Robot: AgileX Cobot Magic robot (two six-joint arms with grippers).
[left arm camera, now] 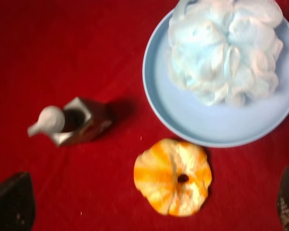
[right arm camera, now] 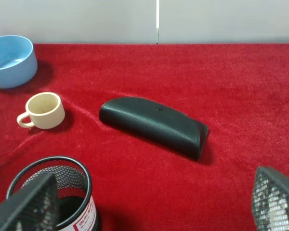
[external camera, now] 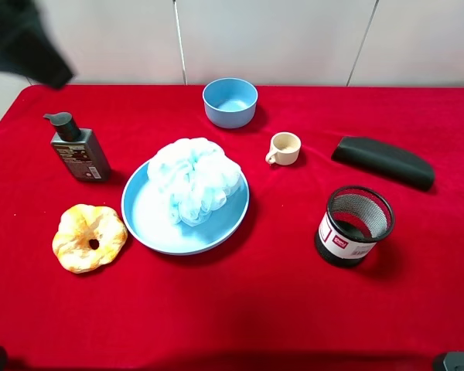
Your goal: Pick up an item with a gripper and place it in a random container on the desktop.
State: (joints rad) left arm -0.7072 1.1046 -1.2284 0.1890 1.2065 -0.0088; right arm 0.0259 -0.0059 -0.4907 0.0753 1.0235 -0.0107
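The light blue and white bath pouf [external camera: 194,178] lies in the large shallow light blue plate [external camera: 151,220] on the red cloth desktop [external camera: 240,309]. The left wrist view shows the pouf [left arm camera: 225,48] on the plate [left arm camera: 216,125] from above. My left gripper [left arm camera: 150,207] is open and empty, its dark fingertips [left arm camera: 12,204] wide apart high over the cloth. The left arm [external camera: 27,39] is a dark blur at the far left corner. My right gripper [right arm camera: 151,204] is open and empty, with mesh-patterned fingertips [right arm camera: 277,199] short of the black mesh cup [right arm camera: 58,192].
An orange-yellow bread ring lies left of the plate. A dark pump bottle [external camera: 77,148] stands behind it. A small light blue bowl [external camera: 230,101], a cream cup [external camera: 283,148], a black case [external camera: 383,161] and the black mesh cup [external camera: 354,226] stand further right.
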